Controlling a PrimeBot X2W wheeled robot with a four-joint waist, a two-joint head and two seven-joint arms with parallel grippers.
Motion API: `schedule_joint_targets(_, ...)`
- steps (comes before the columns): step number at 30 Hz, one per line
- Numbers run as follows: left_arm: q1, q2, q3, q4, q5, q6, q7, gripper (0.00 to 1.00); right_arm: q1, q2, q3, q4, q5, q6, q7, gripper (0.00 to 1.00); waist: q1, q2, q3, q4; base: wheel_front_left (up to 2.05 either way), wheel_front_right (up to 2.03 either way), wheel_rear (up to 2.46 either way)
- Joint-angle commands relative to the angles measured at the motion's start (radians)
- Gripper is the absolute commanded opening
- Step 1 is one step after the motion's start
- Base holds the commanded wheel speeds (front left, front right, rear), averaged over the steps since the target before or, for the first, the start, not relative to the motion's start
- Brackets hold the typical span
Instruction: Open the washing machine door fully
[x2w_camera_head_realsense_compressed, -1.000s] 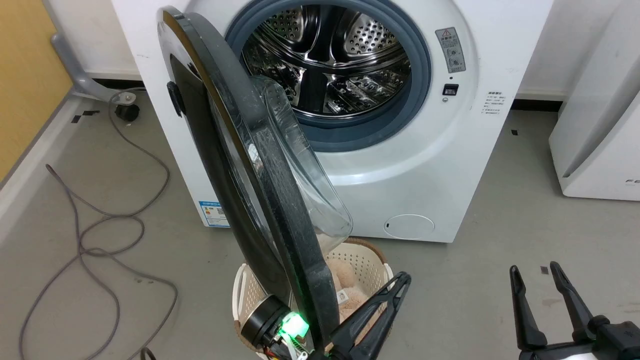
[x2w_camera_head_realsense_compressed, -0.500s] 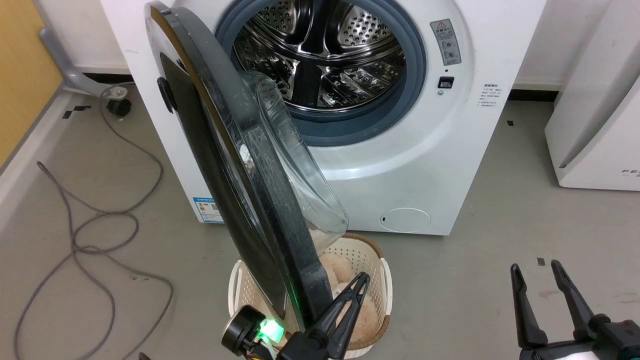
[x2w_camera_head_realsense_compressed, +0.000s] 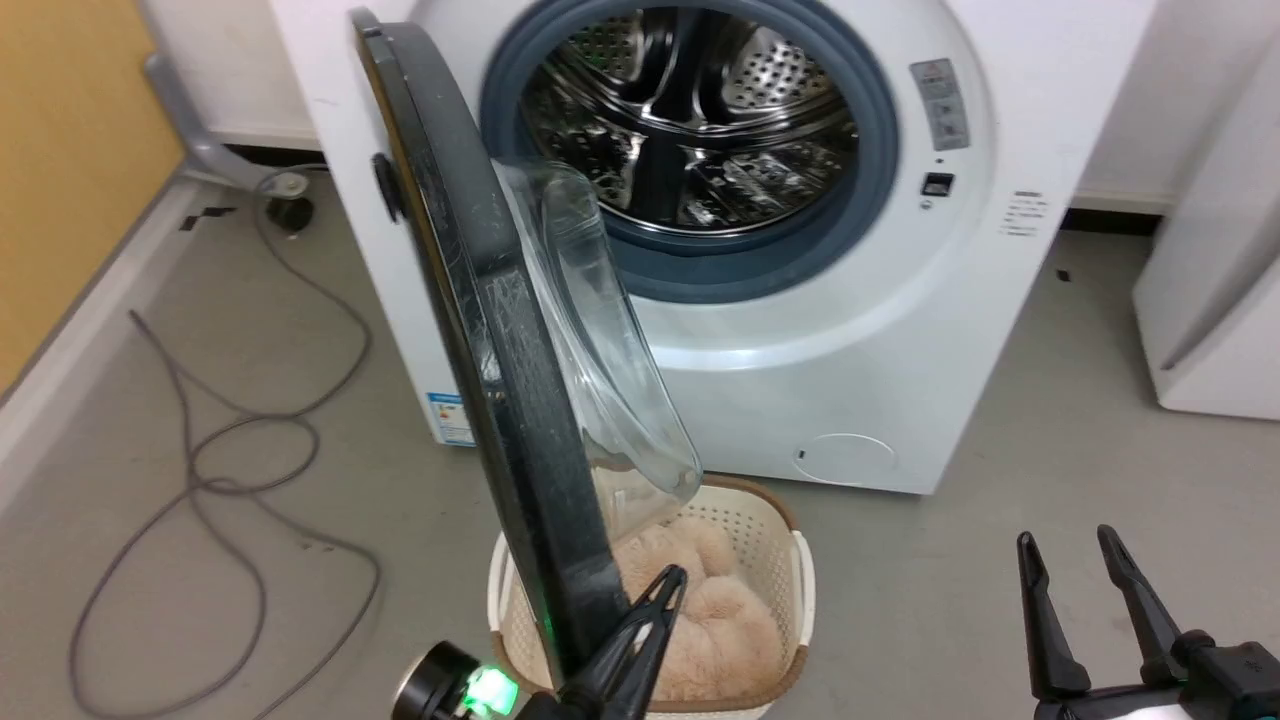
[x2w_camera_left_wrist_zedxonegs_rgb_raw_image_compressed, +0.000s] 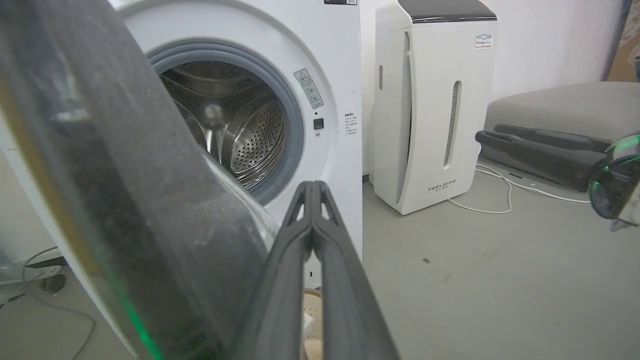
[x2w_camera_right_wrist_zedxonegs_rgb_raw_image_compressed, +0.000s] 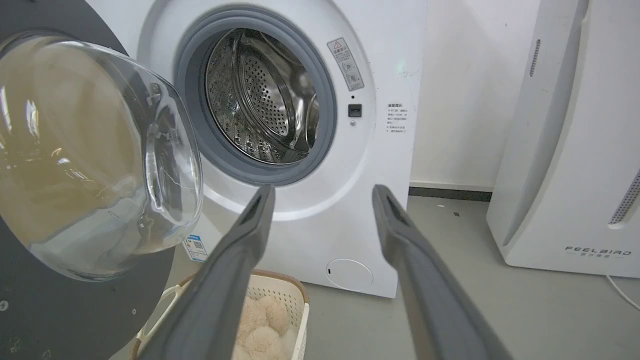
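head view: grey, scuffed floor (x2w_camera_head_realsense_compressed: 1000, 420), a loop of grey cable (x2w_camera_head_realsense_compressed: 200, 470) at 9 o'clock, a yellow-brown wall panel (x2w_camera_head_realsense_compressed: 70, 150) at 10 o'clock. white front-loading washing machine (x2w_camera_head_realsense_compressed: 800, 380) at 12 o'clock against a white wall (x2w_camera_head_realsense_compressed: 1180, 90); steel drum (x2w_camera_head_realsense_compressed: 700, 120) bare to view inside a grey rubber ring (x2w_camera_head_realsense_compressed: 880, 170). washing machine door (x2w_camera_head_realsense_compressed: 480, 330) hung at the machine's 9 o'clock side, swung out and seen nearly edge-on, running from 11 o'clock down to 6 o'clock, clear glass bowl (x2w_camera_head_realsense_compressed: 610, 400) bulging toward 3 o'clock. under its lower edge, on the floor, a cream perforated basket (x2w_camera_head_realsense_compressed: 803, 590) with a beige fluffy lump (x2w_camera_head_realsense_compressed: 720, 620) inside. left pincer (x2w_camera_head_realsense_compressed: 665, 585) at 6 o'clock, closed on nothing, fingers pressed together, tip just beside the door's inner face near the lower rim; touching or not, cannot tell. right pincer (x2w_camera_head_realsense_compressed: 1066, 540) at 5 o'clock, spread open and empty, well apart from the door.

writing: blue-edged sticker (x2w_camera_head_realsense_compressed: 450, 418) at the machine's 7 o'clock corner and a grey warning label (x2w_camera_head_realsense_compressed: 938, 90) with a red triangle at 2 o'clock of the ring, both too small to read; small print (x2w_camera_head_realsense_compressed: 1028, 215) below that, illegible. left wrist view: tall white appliance (x2w_camera_left_wrist_zedxonegs_rgb_raw_image_compressed: 430, 110) with a dark top at 1 o'clock, beside the machine, marked "feelbird" low on its front; white cord (x2w_camera_left_wrist_zedxonegs_rgb_raw_image_compressed: 530, 188) on the floor by it.
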Motion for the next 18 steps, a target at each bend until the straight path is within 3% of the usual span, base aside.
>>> schedule_joint_targets(1,0.014,0.018,0.02,-0.003,-0.004,0.012,-0.004,0.0,0.0,0.004,0.0,0.0,0.009,0.001,-0.004,1.0,0.0,-0.0001,0.0,0.02,0.0,0.0,0.0)
schedule_joint_targets(18,0.051,0.082,0.14,-0.048,-0.021,0.08,-0.004,0.0,-0.009,0.004,-0.015,0.011,0.005,0.001,-0.004,1.0,0.0,-0.0001,0.029,0.208,0.0,0.0,0.0)
